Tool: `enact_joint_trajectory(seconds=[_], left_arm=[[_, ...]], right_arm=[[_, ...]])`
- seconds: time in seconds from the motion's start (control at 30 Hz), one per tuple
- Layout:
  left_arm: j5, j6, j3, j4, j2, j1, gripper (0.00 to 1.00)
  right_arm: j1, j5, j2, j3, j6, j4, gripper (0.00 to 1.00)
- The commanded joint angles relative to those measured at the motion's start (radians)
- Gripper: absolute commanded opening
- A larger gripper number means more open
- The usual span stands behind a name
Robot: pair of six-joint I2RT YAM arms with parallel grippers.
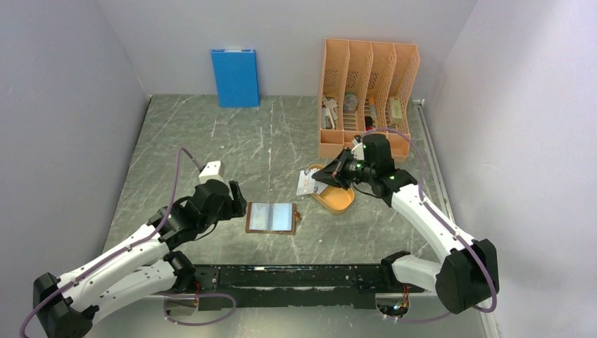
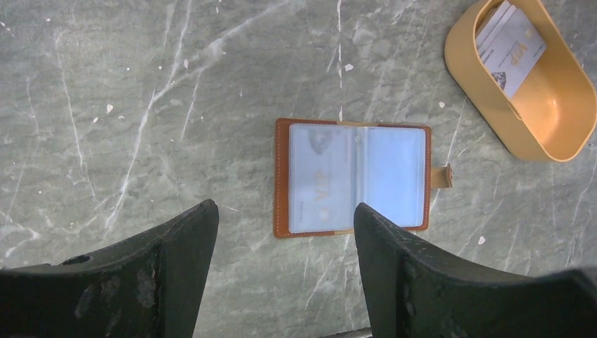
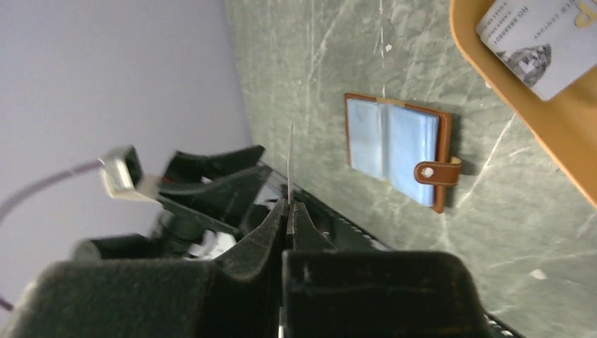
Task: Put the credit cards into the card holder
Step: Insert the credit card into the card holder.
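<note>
The brown card holder [image 1: 271, 217] lies open on the table, its clear pockets up and a pale card in the left pocket [image 2: 320, 179]; it also shows in the right wrist view [image 3: 398, 148]. My left gripper [image 1: 236, 193] is open and empty just left of it, jaws wide apart [image 2: 281, 211]. My right gripper [image 1: 325, 176] is shut on a white credit card [image 1: 308, 182], held above the table by the tray and seen edge-on as a thin line [image 3: 290, 158]. More cards [image 2: 510, 46] lie in the orange oval tray [image 2: 556, 113]; they also show in the right wrist view [image 3: 545, 49].
The tall orange file rack [image 1: 366, 95] stands at the back right, behind the orange tray [image 1: 338, 202]. An upright blue box [image 1: 235, 77] leans on the back wall. A black rail [image 1: 296, 276] runs along the near edge.
</note>
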Motion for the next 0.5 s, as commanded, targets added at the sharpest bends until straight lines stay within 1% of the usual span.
enact_joint_trajectory(seconds=[0.0, 0.07, 0.2, 0.37, 0.43, 0.47], left_arm=[[0.009, 0.001, 0.023, 0.004, 0.018, 0.002, 0.75], [0.016, 0.004, 0.022, 0.012, 0.033, 0.002, 0.75], [0.049, 0.010, 0.009, 0.051, 0.058, 0.002, 0.75], [0.103, 0.010, -0.018, 0.126, 0.090, 0.002, 0.75], [0.109, 0.006, -0.028, 0.146, 0.104, 0.002, 0.75], [0.110, 0.004, -0.032, 0.152, 0.112, 0.002, 0.75]], right_arm=[[0.107, 0.138, -0.032, 0.067, -0.388, -0.095, 0.00], [0.151, 0.155, -0.070, 0.020, -0.453, -0.035, 0.00], [0.221, 0.157, -0.113, -0.117, -0.477, 0.098, 0.00], [0.311, 0.180, -0.029, -0.166, -0.459, 0.203, 0.00], [0.344, 0.200, 0.013, -0.173, -0.432, 0.239, 0.00], [0.360, 0.201, 0.032, -0.182, -0.413, 0.283, 0.00]])
